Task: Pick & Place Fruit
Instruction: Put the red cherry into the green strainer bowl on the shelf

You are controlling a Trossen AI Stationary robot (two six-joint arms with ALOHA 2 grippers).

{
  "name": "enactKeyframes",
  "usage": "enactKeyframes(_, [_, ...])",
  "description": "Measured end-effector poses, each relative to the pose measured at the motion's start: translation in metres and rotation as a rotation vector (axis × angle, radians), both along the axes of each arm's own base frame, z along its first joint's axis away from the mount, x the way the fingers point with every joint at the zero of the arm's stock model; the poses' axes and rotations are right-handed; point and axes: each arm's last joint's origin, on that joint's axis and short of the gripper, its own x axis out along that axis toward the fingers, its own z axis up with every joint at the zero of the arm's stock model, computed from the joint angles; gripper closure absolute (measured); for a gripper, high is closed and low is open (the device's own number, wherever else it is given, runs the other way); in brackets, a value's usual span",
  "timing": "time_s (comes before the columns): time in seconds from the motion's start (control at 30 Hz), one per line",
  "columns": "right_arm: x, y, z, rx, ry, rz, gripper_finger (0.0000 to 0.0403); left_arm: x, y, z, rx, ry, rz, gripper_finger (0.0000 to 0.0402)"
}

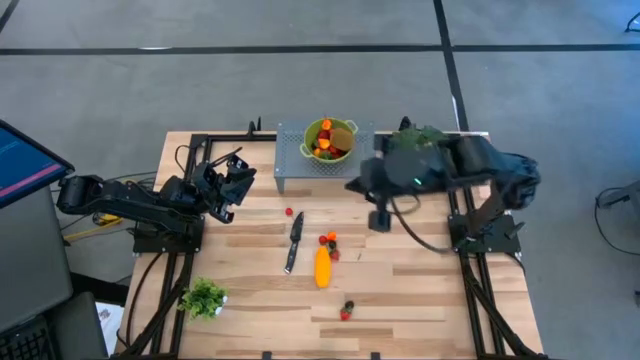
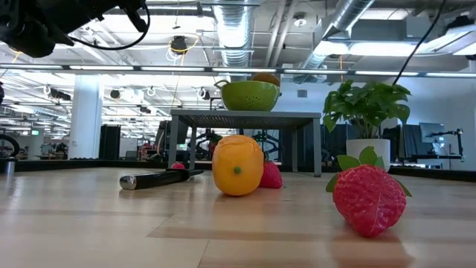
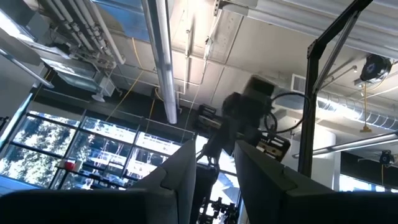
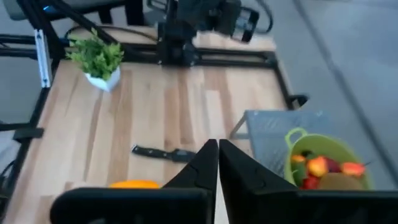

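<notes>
The right gripper (image 4: pixel 217 158) is hanging above the table with its fingers pressed together and nothing between them, near the raised grey rack (image 1: pixel 300 160). The left gripper (image 3: pixel 214 168) is waiting at the left side, tilted up toward the ceiling, its fingers standing slightly apart and empty.

Several fruits are already lying in the green colander (image 1: pixel 330 140) on the rack. The long yellow fruit (image 1: pixel 322 267) is lying on the wood beside the knife (image 1: pixel 294 242), with small red and orange pieces (image 1: pixel 329 240) just beyond it and a strawberry (image 1: pixel 345 314) nearer the table's front edge.

Judged step: returning the empty right arm to rest. The fingers should be staying shut as the arm folds back to the right side, leaving the yellow fruit where it lies, keeping clear of the knife.
</notes>
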Motion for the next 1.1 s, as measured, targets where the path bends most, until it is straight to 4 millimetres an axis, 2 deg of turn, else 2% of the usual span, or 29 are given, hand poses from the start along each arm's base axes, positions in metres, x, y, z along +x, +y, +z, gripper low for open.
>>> enactKeyframes(0.13, [-0.021,0.021,-0.001,-0.071,-0.012,-0.028,0.0394,0.0,0.0,0.0,0.0,0.0,0.0,0.0296])
enactKeyframes(0.23, [-0.037,0.032,-0.01,-0.081,-0.012,-0.055,0.04,0.0,0.0,0.0,0.001,0.0,-0.001,0.0296])
enactKeyframes(0.33, [-0.054,0.04,-0.028,-0.088,-0.036,-0.083,0.0401,0.0,0.0,0.0,0.002,0.0,-0.003,0.0296])
enactKeyframes(0.47, [-0.082,0.046,-0.068,-0.07,-0.111,-0.044,0.0402,0.0,0.0,0.0,0.002,0.0,-0.003,0.0296])
enactKeyframes(0.57, [-0.109,0.041,-0.104,-0.017,-0.185,-0.012,0.0402,0.0,0.0,0.0,0.002,0.0,-0.002,0.0296])
enactKeyframes(0.77, [-0.164,0.016,-0.166,0.1,-0.351,0.021,0.0402,0.0,0.0,0.0,0.002,0.0,-0.002,0.0296])
enactKeyframes(0.9, [-0.189,0.002,-0.194,0.158,-0.441,0.039,0.0402,0.0,0.0,0.0,0.001,0.0,-0.001,0.0296])
enactKeyframes(1.1, [-0.229,-0.025,-0.213,0.223,-0.531,0.048,0.0399,0.0,0.0,0.0,-0.001,0.0,0.001,0.0296])
